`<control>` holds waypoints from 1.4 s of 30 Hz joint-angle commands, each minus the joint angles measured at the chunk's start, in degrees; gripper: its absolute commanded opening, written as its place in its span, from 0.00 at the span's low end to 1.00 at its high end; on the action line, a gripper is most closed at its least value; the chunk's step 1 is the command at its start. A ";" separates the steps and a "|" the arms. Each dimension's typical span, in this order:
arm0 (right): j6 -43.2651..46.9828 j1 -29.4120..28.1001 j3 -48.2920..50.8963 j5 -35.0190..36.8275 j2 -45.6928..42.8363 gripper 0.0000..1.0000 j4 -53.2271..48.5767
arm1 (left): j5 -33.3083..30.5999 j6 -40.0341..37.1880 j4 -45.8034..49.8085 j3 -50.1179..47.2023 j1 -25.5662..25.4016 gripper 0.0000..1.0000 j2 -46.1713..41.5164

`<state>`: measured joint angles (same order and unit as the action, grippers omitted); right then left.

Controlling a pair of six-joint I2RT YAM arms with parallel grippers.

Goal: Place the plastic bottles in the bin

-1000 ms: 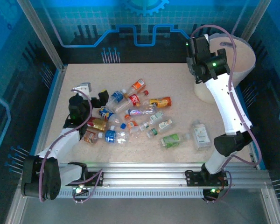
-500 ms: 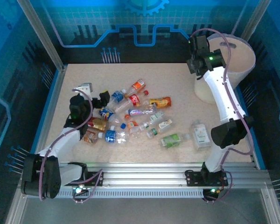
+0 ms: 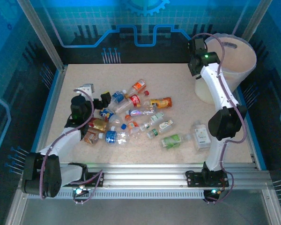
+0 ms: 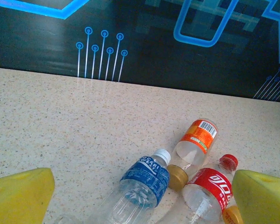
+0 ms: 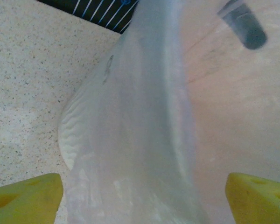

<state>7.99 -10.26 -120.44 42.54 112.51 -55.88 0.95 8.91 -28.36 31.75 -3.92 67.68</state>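
Several plastic bottles (image 3: 131,117) lie in a heap on the table's left-centre. My left gripper (image 3: 103,100) hovers at the heap's left edge, open and holding nothing. In the left wrist view its yellow fingertips (image 4: 18,196) flank a blue-labelled bottle (image 4: 144,182), with an orange-labelled bottle (image 4: 196,140) and a red-labelled bottle (image 4: 210,186) just beyond. The whitish bin (image 3: 232,63) stands at the back right. My right gripper (image 3: 195,63) is at its left rim, open. In the right wrist view the bin's wall (image 5: 144,140) runs between the wide-apart jaws of that gripper (image 5: 140,200).
A flat clear bottle (image 3: 201,136) and a green-labelled one (image 3: 171,140) lie apart near the right arm's forearm. The speckled table (image 3: 168,79) has bare surface behind the heap. Metal frame posts and blue walls close in the sides and back.
The right arm has lowered its wrist at the bin's left rim, and its jaws have narrowed a little. The left arm has stayed put.
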 commanded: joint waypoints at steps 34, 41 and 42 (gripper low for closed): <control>-2.71 3.43 -5.83 -31.13 -3.45 0.00 -4.94 | -1.74 -2.39 2.16 0.86 -0.38 0.99 0.91; -5.34 0.45 -1.89 -35.52 -8.23 0.00 -3.91 | -2.48 -2.54 2.44 1.01 -0.43 0.99 0.46; -5.34 -0.39 -1.37 -34.78 -8.63 0.00 -3.91 | -2.53 -2.51 2.45 1.01 -0.38 0.99 0.36</control>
<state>2.50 -8.54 -122.21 7.22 108.29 -61.47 -0.45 7.38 -26.39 31.75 -3.92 69.36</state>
